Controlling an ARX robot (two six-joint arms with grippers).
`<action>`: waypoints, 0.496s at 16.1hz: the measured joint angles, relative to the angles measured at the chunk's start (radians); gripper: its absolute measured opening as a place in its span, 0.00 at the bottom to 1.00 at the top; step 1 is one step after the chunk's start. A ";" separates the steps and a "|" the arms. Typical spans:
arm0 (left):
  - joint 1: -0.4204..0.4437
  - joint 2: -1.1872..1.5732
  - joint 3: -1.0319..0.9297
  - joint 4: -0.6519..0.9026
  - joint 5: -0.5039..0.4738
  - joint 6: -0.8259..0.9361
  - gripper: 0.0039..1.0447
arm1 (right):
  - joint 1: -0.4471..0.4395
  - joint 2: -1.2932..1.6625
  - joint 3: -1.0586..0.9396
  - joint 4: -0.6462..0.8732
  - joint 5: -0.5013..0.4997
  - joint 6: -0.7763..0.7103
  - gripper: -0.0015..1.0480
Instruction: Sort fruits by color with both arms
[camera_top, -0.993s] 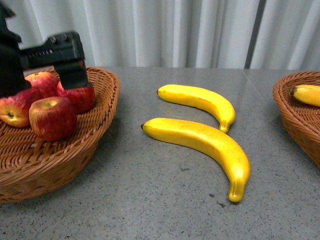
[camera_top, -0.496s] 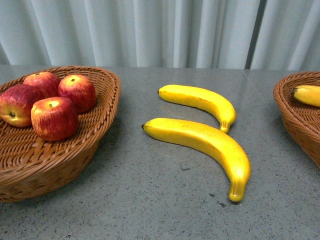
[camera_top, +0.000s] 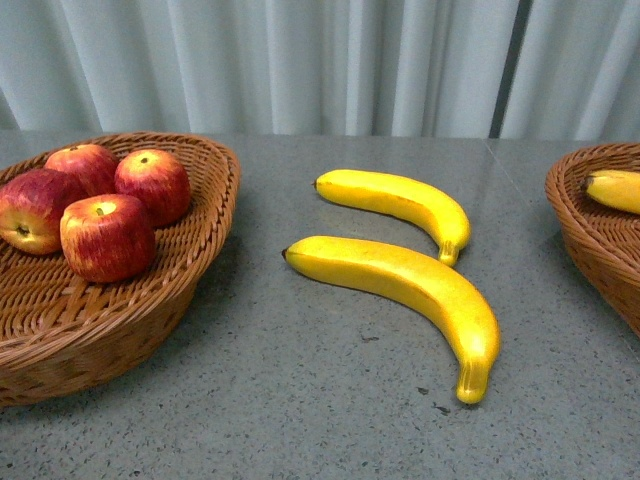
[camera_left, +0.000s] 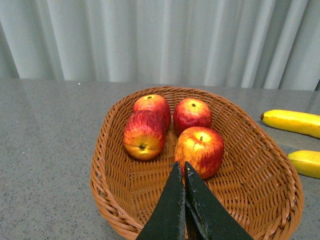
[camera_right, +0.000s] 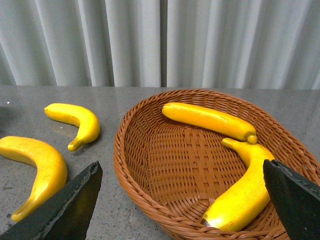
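- Neither arm shows in the front view; I only see my grippers from the wrist cameras.
- Left gripper (camera_left: 180, 169): fingers pressed together, tips meeting, nothing between them. They hide part of the near rim of the left basket (camera_left: 107, 165).
- Right gripper (camera_right: 181, 170): spread wide, holding nothing. Only the inner corners of both fingers show; the rest is cut off by the frame.
- Nearest apple (camera_left: 200, 150) sits just ahead of my left fingertips, not touching them. Three more apples (camera_left: 144, 135) are bunched behind it, deeper in the same basket.
- Right basket (camera_right: 125, 150) lies ahead of and below my open right fingers, with two basketed bananas (camera_right: 207, 120) inside. One is along the far wall, and one is by the near rim.
- In the front view the right basket is cut off at the frame edge, and only one banana end shows there.
- Two loose bananas (camera_top: 400, 280) lie on the table (camera_top: 300, 420), well apart from both grippers, to my left of the right gripper and to my right of the left one. They sit close together but don't touch.
- Bare table runs between the left basket and the loose bananas, and between them and the right basket.
- The table is grey and speckled, with a few dark specks (camera_top: 438, 407) by the nearer banana's tip.
- Pale pleated curtain (camera_top: 300, 60) hangs behind the table's far edge.
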 joint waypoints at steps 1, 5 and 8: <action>0.000 -0.030 -0.009 -0.016 0.000 0.000 0.01 | 0.000 0.000 0.000 0.000 0.000 0.000 0.94; 0.000 -0.117 -0.028 -0.079 0.000 0.000 0.01 | 0.000 0.000 0.000 0.000 0.000 0.000 0.94; 0.000 -0.174 -0.057 -0.090 0.000 0.001 0.01 | 0.000 0.000 0.000 0.000 0.000 0.000 0.94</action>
